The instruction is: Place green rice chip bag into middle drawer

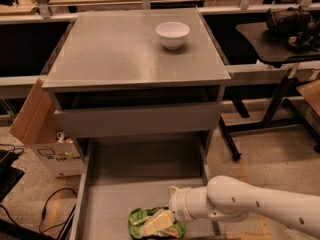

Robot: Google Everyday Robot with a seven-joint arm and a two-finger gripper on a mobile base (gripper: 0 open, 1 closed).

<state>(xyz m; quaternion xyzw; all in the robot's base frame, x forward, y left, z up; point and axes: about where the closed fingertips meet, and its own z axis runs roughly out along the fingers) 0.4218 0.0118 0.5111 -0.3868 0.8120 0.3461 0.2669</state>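
The green rice chip bag (140, 218) is crumpled low in the open middle drawer (145, 159), near its front edge, at or just above the grey floor. My gripper (159, 222) comes in from the right on a white arm (250, 206) and is open over the bag, with a tan finger lying across its top. The bag's lower part is cut off by the bottom edge of the camera view.
A white bowl (172, 34) stands on the grey cabinet top (110, 49). A narrower drawer front panel (137, 119) sits above the open drawer. A cardboard box (42, 134) and cables lie to the left. A black stand (270, 79) is to the right.
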